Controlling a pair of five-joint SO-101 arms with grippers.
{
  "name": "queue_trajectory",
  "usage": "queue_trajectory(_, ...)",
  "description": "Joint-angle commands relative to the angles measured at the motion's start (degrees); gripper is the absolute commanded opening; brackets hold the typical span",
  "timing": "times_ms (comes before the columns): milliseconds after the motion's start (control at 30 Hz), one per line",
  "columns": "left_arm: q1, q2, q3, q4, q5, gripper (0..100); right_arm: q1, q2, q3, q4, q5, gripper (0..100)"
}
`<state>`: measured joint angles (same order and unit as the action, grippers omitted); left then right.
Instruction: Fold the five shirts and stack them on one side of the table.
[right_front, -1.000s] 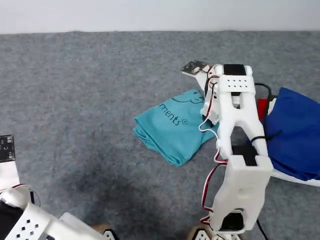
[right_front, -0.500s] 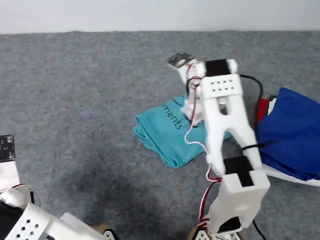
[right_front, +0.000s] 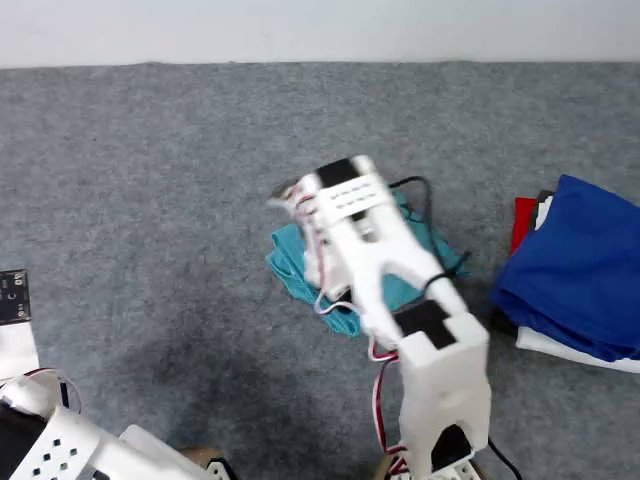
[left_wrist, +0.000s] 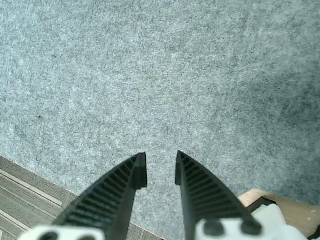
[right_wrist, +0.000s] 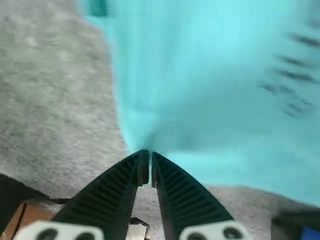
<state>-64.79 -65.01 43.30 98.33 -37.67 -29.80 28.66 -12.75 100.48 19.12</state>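
Swung left across the counter (right_front: 150, 200) from beside the blue pile (right_front: 580, 260), my right claw (right_wrist: 146, 162) is shut and empty just above the edge of the teal shirt (right_wrist: 200, 75) mid-counter, so I judge its next fold can start.

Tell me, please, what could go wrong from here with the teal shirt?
1. The right gripper may pinch just a small bunch of the teal shirt at its edge, so the fabric may slip out when lifted.
2. Pulling from that one spot may drag the folded shirt open.
3. The blue shirt lies close by; a wide swing might knock it.
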Motion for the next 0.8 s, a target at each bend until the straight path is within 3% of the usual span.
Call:
queue_trajectory(0, 0.44, -0.62, -0.75, -0.88, -0.44, 10, -3.21, 1.98, -0.18, -0.13, -0.70, 1.0)
queue_trajectory(167, 0.44, -0.62, -0.48, -0.88, -0.44, 10, -4.00, 0.57, -3.43, 1.98, -0.62, 1.0)
queue_trajectory(367, 0.44, -0.62, -0.57, -0.97, -0.44, 10, -2.15, -12.18, -6.68, 0.57, -0.09, 1.0)
queue_trajectory(533, 0.44, -0.62, -0.66, -0.97, -0.44, 10, 1.36, -12.53, -6.77, -12.53, -0.09, 1.3)
queue_trajectory(767, 0.44, -0.62, -0.75, -0.97, -0.53, 10, -0.40, 2.07, -7.03, -33.27, -0.09, 1.1)
